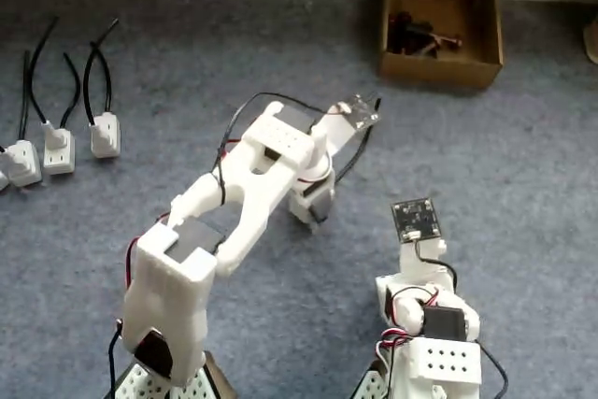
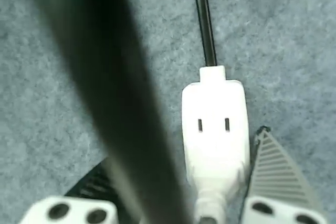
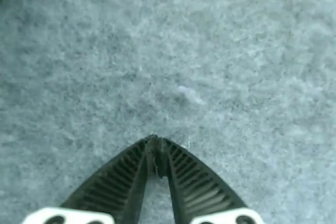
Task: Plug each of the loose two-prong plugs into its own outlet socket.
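Note:
A white outlet socket [image 2: 214, 129] with two slots and a black cord [image 2: 206, 24] lies on the grey carpet between the fingers of my left gripper [image 2: 184, 145], which is open. One finger [image 2: 275, 174] touches the socket's side. The other finger [image 2: 92, 182] stands apart, half hidden by a blurred dark cable [image 2: 110, 93]. In the high view this gripper [image 1: 311, 201] is mid-table. Four more white pieces with black cords [image 1: 59, 149] lie at the far left. My right gripper [image 3: 157, 148] is shut over bare carpet, near the front right.
An open cardboard box [image 1: 439, 27] with dark parts inside stands at the back right. The right arm [image 1: 430, 324] stays folded at the front edge. Carpet between the arms and the left-hand pieces is free.

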Available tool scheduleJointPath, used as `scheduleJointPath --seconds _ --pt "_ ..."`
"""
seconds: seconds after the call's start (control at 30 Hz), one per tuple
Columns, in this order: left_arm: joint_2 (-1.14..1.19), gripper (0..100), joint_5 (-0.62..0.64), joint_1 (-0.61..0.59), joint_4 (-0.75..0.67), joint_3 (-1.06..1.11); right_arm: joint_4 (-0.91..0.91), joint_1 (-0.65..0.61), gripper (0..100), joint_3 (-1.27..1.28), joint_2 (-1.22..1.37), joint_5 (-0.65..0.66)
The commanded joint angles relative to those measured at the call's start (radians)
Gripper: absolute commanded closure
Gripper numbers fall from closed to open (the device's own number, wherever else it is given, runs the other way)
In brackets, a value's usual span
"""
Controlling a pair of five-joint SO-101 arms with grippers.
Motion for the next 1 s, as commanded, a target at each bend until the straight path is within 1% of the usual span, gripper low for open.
scheduleJointPath --seconds 0.0,0.13,0.4,0.5,0.7,0.9,0.97 --pt "-0.004 77 -0.003 -0.018 -0.006 -0.056 0.004 0.013 99.2 0.008 0.001 -0.011" --pt "-0.005 86 -0.003 -0.018 -0.008 -0.056 0.002 0.013 99.2 0.008 0.001 -0.011" --pt "-0.005 100 -0.003 -0.019 -0.006 -0.056 0.002 0.013 99.2 0.008 0.001 -0.011" --pt "-0.005 99 -0.003 -0.048 -0.012 -0.056 0.002 0.013 99.2 0.010 0.001 -0.011" --pt "-0.007 99 -0.002 -0.153 0.011 -0.097 0.001 0.013 99.2 0.010 0.001 -0.011" --pt "-0.007 99 -0.002 -0.254 0.201 -0.309 0.001 0.013 99.2 0.010 0.001 -0.011" --pt "-0.007 99 -0.002 -0.303 0.241 -0.380 0.001 0.013 99.2 0.010 0.001 -0.011"
